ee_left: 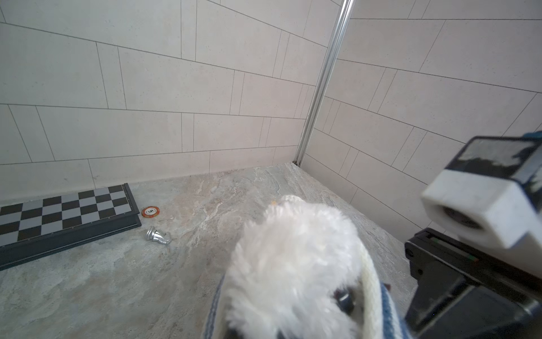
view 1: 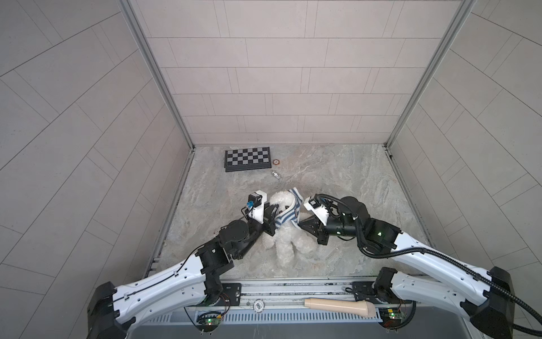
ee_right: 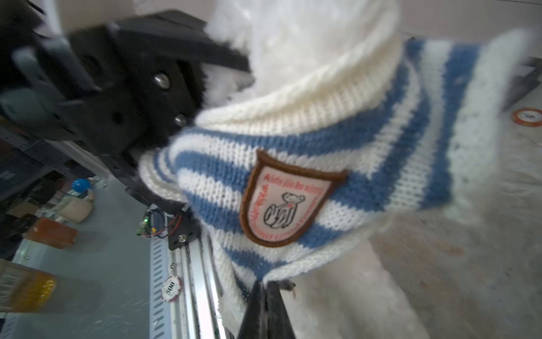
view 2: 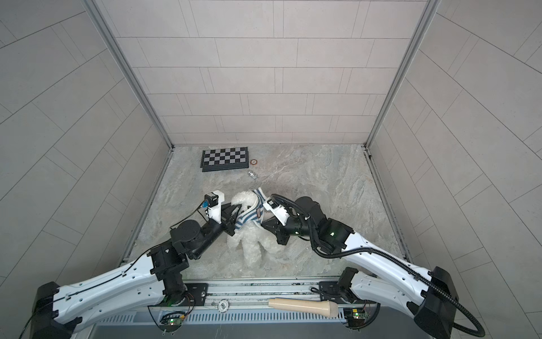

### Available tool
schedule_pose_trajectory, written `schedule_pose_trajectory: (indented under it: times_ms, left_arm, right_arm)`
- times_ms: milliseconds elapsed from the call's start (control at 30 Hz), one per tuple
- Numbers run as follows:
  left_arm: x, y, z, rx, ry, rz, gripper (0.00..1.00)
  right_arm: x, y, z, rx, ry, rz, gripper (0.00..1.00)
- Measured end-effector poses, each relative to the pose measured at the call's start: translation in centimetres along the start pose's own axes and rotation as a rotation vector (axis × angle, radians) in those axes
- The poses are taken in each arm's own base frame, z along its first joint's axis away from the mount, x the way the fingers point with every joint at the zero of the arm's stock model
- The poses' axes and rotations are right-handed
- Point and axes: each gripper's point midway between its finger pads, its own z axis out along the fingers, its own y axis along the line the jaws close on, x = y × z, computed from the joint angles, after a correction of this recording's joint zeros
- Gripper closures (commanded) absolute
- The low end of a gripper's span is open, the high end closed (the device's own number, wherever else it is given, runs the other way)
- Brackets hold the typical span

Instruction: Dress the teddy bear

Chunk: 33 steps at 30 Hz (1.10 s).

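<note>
Teddy bear point(view 1: 290, 240) lies on the bench point(view 1: 337, 182) between your two arms, head toward the far wall, with a blue-and-white striped sweater point(view 1: 286, 217) bunched around its neck and chest. Your right claw point(ee_right: 267, 289) is pinched closed on the sweater's lower hem. Your left claw point(view 1: 273, 222) looks closed on the opposite edge, though its tips are buried in the knit.

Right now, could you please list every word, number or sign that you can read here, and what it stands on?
"500": on the white chip lying by the rail at the robot's base.
Red lettering on the badge of the striped sweater: too blurred to read.
Centre mark on the orange chip: too small to read.
</note>
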Motion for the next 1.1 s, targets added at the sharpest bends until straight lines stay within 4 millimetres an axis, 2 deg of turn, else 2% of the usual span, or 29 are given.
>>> schedule_pose_trajectory:
  times_ms: [167, 267, 400, 567, 667, 733, 833, 933, 1100]
  left_arm:
    - [-0.4, -0.6, -0.3, 0.034, 0.018, -0.062, 1.00]
    - [-0.2, -0.8, -0.5, 0.044, 0.035, -0.099, 1.00]
    - [-0.6, -0.9, -0.8, 0.054, 0.029, -0.147, 1.00]
    - [-2.4, -1.0, -1.0, 0.057, -0.013, -0.201, 1.00]
    - [-4.0, -0.3, -1.1, 0.037, -0.063, -0.245, 1.00]
    - [-4.6, 0.1, -1.1, 0.031, -0.086, -0.273, 1.00]
    - [-5.4, 0.4, -1.0, 0.034, -0.116, -0.307, 1.00]
    - [-5.4, 0.2, -0.9, 0.057, -0.133, -0.338, 1.00]
    - [-4.5, -0.1, -0.2, 0.080, -0.111, -0.382, 1.00]
  right_arm:
    - [1.4, -3.8, -0.3, 0.157, 0.031, 0.013, 1.00]
    - [1.6, -4.8, -0.7, 0.198, 0.026, 0.009, 1.00]
    - [0.7, -3.3, -2.1, 0.155, -0.065, -0.052, 0.97]
    - [-1.0, 0.6, -4.4, 0.030, -0.215, -0.128, 0.73]
    - [-1.8, 1.5, -5.1, -0.004, -0.253, -0.136, 0.60]
    - [-2.2, 1.7, -5.4, -0.007, -0.275, -0.137, 0.56]
    - [-2.5, 1.8, -5.8, -0.011, -0.303, -0.122, 0.54]
    - [-3.8, 2.5, -6.2, -0.034, -0.361, -0.116, 0.54]
    - [-5.0, 3.5, -4.8, -0.072, -0.392, -0.136, 0.54]
